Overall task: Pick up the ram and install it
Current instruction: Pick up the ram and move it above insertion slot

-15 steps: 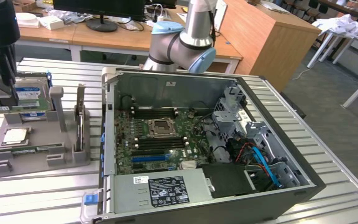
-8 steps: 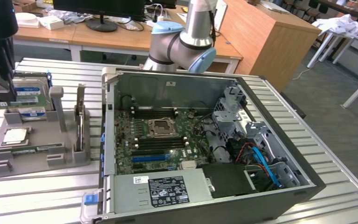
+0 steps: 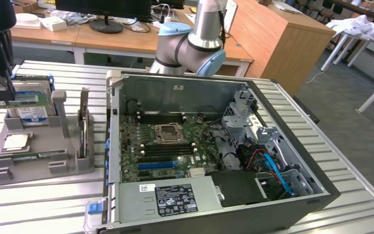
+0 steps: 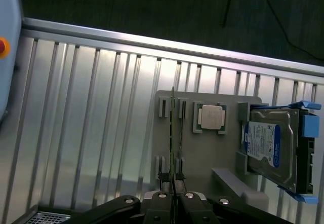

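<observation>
One ram (image 4: 172,133) pinched between gripper (image 4: 173,194) fingers | processor (image 4: 211,117); hard drive (image 4: 268,148) beside, on tray (image 4: 202,155)

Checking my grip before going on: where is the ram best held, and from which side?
Take the ram by its long upper edge, from straight above, with the jaws on its two flat faces. It stands on edge, a thin line in the wrist view, so that narrow edge is what offers itself. The gripper is shut on it this way now.
</observation>
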Action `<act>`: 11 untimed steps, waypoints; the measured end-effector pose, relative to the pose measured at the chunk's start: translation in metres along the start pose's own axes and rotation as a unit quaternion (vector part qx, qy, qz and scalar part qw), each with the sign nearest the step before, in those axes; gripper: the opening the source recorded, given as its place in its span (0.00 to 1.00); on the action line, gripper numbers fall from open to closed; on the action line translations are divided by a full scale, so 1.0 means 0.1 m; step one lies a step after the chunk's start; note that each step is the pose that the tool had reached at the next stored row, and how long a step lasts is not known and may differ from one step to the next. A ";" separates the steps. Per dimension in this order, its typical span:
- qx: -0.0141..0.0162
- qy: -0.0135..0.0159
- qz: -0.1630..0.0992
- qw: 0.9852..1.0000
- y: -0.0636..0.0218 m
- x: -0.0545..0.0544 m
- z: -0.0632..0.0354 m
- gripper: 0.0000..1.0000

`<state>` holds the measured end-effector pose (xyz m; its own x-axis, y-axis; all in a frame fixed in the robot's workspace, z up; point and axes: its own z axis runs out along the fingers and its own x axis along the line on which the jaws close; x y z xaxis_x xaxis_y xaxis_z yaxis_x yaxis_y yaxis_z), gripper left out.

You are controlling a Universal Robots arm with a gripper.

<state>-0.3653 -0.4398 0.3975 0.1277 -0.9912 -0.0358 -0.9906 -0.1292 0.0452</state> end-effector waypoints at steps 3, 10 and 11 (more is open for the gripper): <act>0.000 0.000 0.000 1.000 0.002 0.00 -0.046 0.12; 0.000 0.000 0.000 1.000 0.007 -0.01 -0.146 0.12; 0.000 0.000 0.000 1.000 0.007 -0.01 -0.159 0.12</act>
<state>-0.3653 -0.4398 0.4134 0.1277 -0.9912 -0.0358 -0.9906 -0.1292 0.0452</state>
